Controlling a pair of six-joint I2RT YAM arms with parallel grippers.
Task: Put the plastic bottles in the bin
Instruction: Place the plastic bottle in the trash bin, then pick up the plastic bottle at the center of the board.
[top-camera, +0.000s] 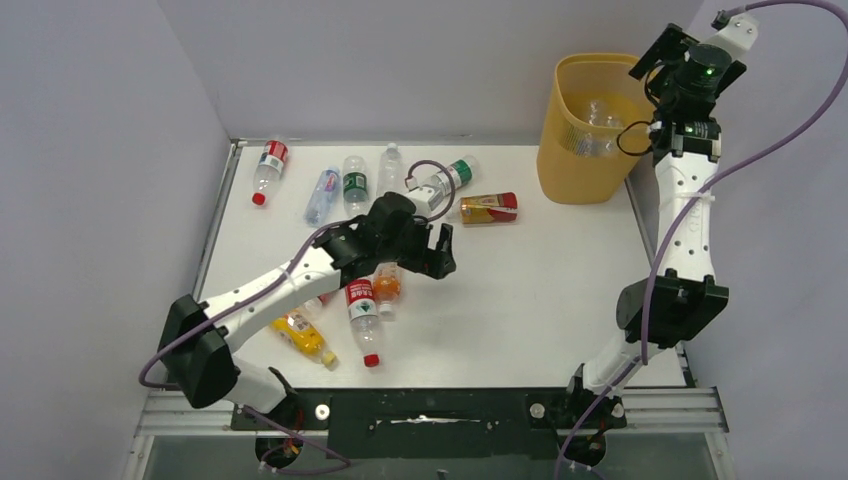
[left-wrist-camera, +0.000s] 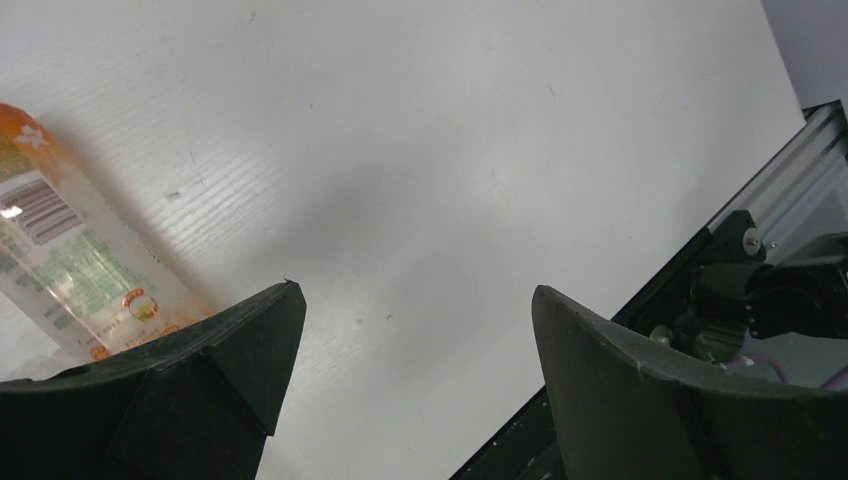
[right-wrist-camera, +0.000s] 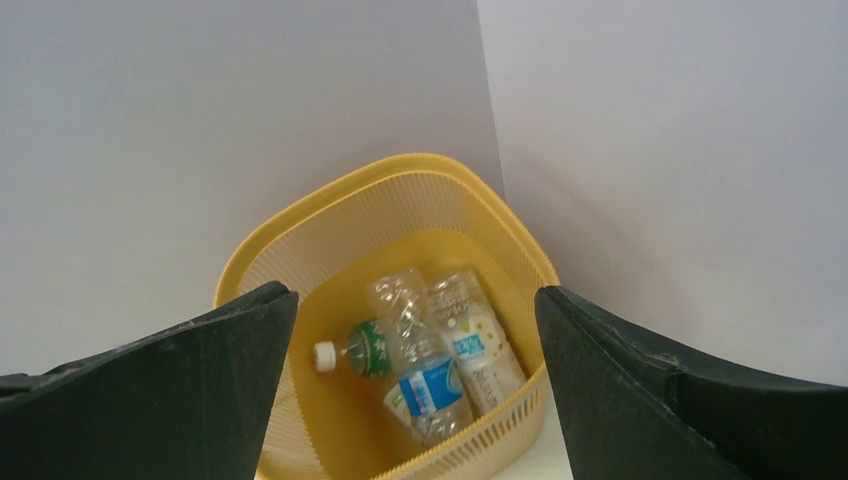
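Note:
The yellow-orange bin (top-camera: 565, 160) stands at the table's back right. My right gripper (top-camera: 655, 60) hangs open above its right rim, nothing between the fingers. Down the right wrist view, my right gripper (right-wrist-camera: 415, 290) frames the bin (right-wrist-camera: 400, 165) with three plastic bottles lying inside: blue-labelled (right-wrist-camera: 430, 385), white-labelled (right-wrist-camera: 478, 345), green-labelled (right-wrist-camera: 368, 345). Several more bottles lie on the table: a row at the back left (top-camera: 355, 185), an orange-and-red one (top-camera: 490, 208), and a group near the left arm (top-camera: 364, 312). My left gripper (top-camera: 443, 250) is open and empty over bare table.
In the left wrist view, my left gripper (left-wrist-camera: 415, 290) is over white table with an orange-labelled bottle (left-wrist-camera: 60, 250) to its left and the table's black front rail (left-wrist-camera: 640, 300) to the right. Grey walls close in the table at the back and left.

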